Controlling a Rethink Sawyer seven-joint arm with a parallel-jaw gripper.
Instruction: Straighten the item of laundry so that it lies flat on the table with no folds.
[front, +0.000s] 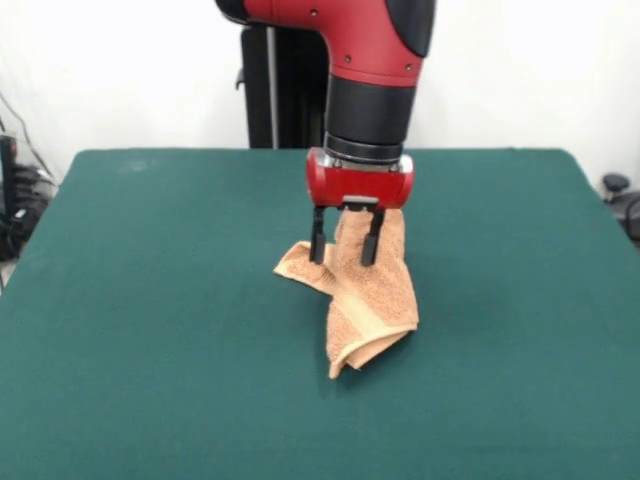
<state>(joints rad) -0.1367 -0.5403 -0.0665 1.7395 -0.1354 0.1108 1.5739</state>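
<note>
The orange-tan towel is crumpled near the middle of the green table. One part is drawn up into a peak and the rest hangs folded, its lower edges resting on the cloth. My gripper comes straight down from above. Its two black fingers stand on either side of the raised part of the towel and hold it up. A small flap of towel sticks out to the left of the fingers. The white tag does not show.
The robot's black pedestal stands behind the table's far edge. Cables and dark gear lie beyond the left edge, and a dark object lies beyond the right edge.
</note>
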